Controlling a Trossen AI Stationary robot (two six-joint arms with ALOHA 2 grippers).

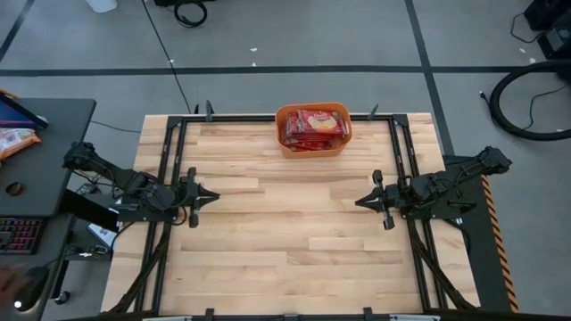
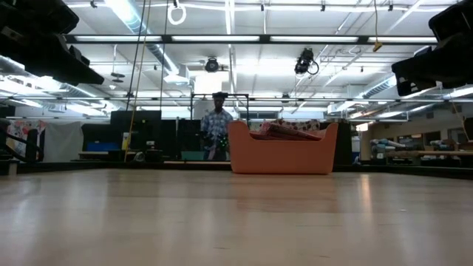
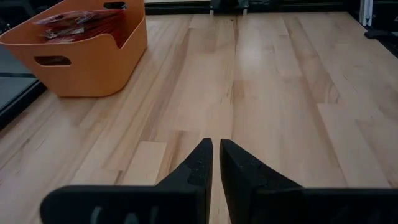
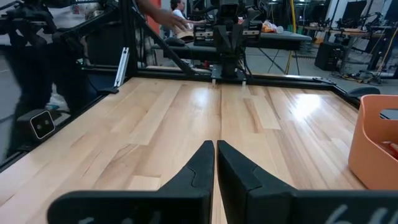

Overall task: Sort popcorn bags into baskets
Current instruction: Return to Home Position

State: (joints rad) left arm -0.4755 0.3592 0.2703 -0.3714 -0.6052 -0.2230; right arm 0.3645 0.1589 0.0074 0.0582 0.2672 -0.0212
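The orange basket [image 1: 312, 130] stands on its base at the table's far edge, near the middle. It also shows in the low view [image 2: 283, 149], the left wrist view [image 3: 79, 56] and the right wrist view [image 4: 375, 144]. Red popcorn bags [image 1: 314, 124] lie piled inside it, their tops above the rim [image 2: 290, 130] [image 3: 79, 22]. My left gripper [image 1: 208, 195] hovers shut over the table's left side, pointing right [image 3: 216, 154]. My right gripper [image 1: 359, 201] hovers shut over the right side, pointing left [image 4: 215, 152]. Both are well away from the basket.
Bare wooden tabletop [image 1: 294, 232] spreads between the two grippers and toward the near edge. A black metal frame [image 1: 169, 178] runs along the table's sides. A side desk [image 1: 36, 169] with a snack packet [image 1: 13, 140] stands left of the table. A person [image 2: 216, 133] stands beyond the far edge.
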